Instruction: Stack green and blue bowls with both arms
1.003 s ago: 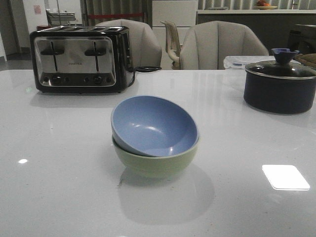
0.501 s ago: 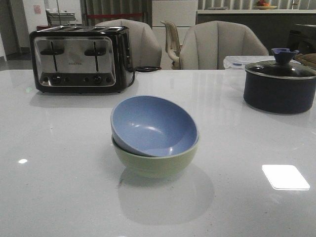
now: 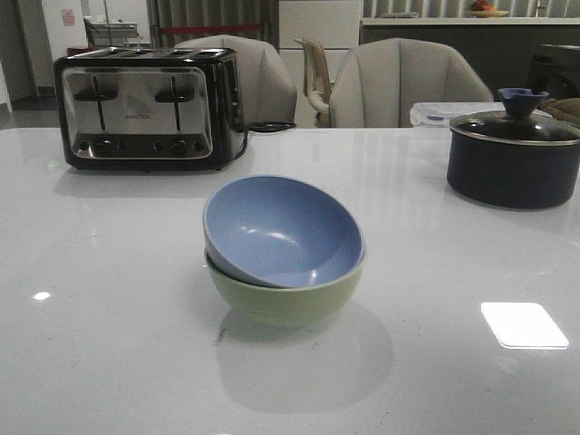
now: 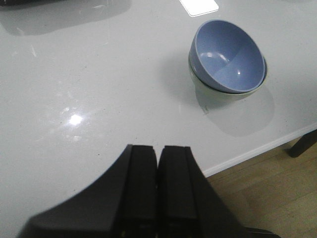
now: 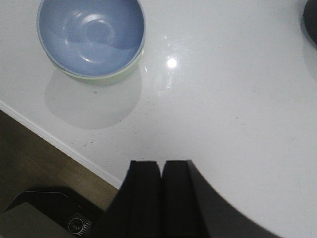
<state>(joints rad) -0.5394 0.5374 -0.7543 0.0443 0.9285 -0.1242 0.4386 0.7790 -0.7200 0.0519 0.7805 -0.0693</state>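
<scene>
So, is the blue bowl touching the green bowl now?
Touching. The front view shows the blue bowl resting tilted inside the green bowl, rim against rim with no gap. Both claws are away from them.

The left tool (image 4: 158, 163) has two matte black, flat-faced rectangular fingers. The right tool (image 5: 161, 178) looks the same, black and blocky, widening toward its base.

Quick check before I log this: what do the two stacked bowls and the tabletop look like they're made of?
Blue bowl: likely plastic or melamine, glossy, with bright sharp highlights inside. Green bowl: likely the same material, pale matte wall with no sharp glints; glazed ceramic can't be ruled out. Table: glossy white, stone-like or lacquered, mirroring the ceiling light and the bowls' shadow.
</scene>
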